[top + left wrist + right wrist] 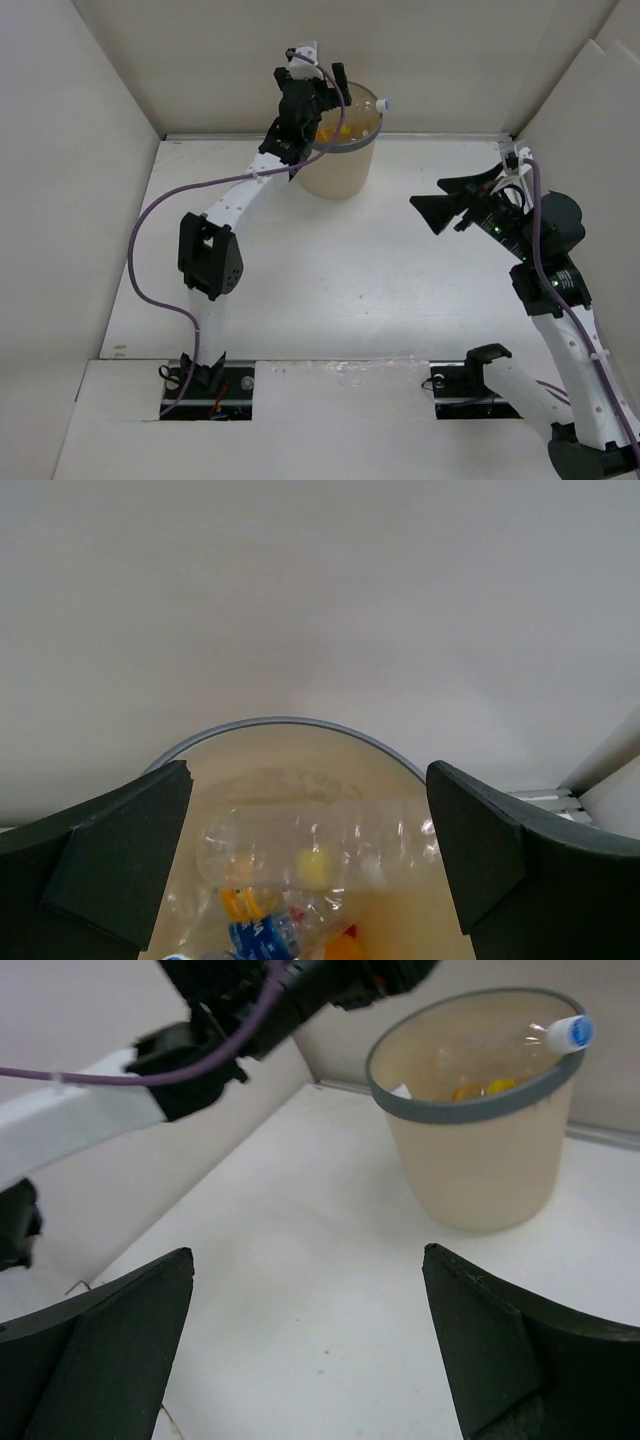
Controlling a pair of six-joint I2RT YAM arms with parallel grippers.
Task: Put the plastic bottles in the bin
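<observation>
The beige bin [335, 175] with a grey rim stands at the back of the table. It holds several small bottles: a blue label [262, 935] and a yellow one [238, 904] show. The larger clear unlabelled bottle [320, 845] lies across the top of them, its white cap [384, 104] poking over the right rim. My left gripper [330, 92] hovers over the bin's left rim, open and empty, above the large bottle [310, 780]. My right gripper [428, 193] [308, 1255] is open and empty above the table, right of the bin. The bin [480, 1160] also shows in the right wrist view.
White walls enclose the table on the left, back and right. The left arm [235, 205] with its purple cable reaches from the near left edge to the bin. No bottles lie on the table surface [350, 280].
</observation>
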